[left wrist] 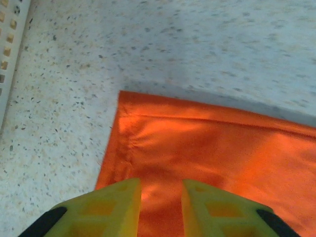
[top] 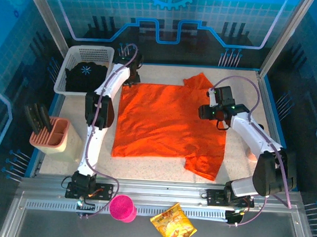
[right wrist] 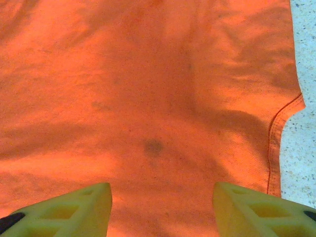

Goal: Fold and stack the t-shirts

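Observation:
A bright-orange t-shirt (top: 169, 124) lies spread flat in the middle of the table, one sleeve towards the back and one towards the front right. My left gripper (top: 127, 81) hangs low over its back-left corner (left wrist: 148, 138). The yellow fingers (left wrist: 113, 202) stand a narrow gap apart, with cloth showing between them (left wrist: 161, 190). My right gripper (top: 207, 113) is half open just above the shirt's right side (right wrist: 148, 98), close to a sleeve hem (right wrist: 276, 143), and holds nothing (right wrist: 162, 192). A black t-shirt (top: 86, 75) with a pale-blue print lies in the basket.
The white mesh basket (top: 71, 54) stands at the back left, and its wall (left wrist: 9, 49) shows left of my left gripper. A peach holder with dark tools (top: 51, 137) sits at the left edge. A pink cup (top: 123, 208) and a snack bag (top: 173, 231) rest on the near rail.

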{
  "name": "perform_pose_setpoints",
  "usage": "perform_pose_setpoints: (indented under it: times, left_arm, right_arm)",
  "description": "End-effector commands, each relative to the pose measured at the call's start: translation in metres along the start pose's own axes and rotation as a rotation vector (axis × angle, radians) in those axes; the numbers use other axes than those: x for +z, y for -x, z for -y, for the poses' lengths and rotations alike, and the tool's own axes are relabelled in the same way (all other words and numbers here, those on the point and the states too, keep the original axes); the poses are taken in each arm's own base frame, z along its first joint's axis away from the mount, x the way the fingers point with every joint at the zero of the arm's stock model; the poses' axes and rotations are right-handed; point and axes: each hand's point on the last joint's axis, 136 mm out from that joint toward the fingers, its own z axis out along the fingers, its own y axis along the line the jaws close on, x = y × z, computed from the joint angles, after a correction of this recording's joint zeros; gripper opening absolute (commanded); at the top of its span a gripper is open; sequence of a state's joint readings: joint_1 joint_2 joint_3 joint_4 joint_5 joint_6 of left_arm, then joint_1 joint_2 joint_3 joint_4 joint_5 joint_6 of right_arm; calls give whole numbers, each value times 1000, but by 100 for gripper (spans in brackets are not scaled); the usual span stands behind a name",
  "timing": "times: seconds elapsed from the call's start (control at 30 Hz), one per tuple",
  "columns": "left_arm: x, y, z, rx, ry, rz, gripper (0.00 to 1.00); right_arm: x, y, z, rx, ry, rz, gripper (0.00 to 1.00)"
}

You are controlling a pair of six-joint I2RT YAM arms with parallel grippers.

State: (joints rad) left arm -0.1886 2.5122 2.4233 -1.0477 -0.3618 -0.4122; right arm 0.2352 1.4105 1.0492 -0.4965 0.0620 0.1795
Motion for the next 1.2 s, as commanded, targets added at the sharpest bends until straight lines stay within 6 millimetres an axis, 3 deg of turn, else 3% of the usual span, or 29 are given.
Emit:
perform_pose_setpoints:
  times: [0.0, 0.5, 0.77, 1.17]
  left_arm:
    - [1, 11, -24, -17, 9, -14, 33]
    - [64, -1, -23, -46, -82, -115, 41]
    - [72, 8, -26, -120, -142, -122, 52]
    - [83, -5, -18, -134, -180, -185, 55]
  right_arm:
    - [-16, 8, -3, -4, 14, 25, 57]
    - [-25, 13, -10, -6, 27, 13, 57]
    - [-25, 9, -12, 1, 23, -2, 57]
    - [-22, 16, -22, -6, 44, -2, 56]
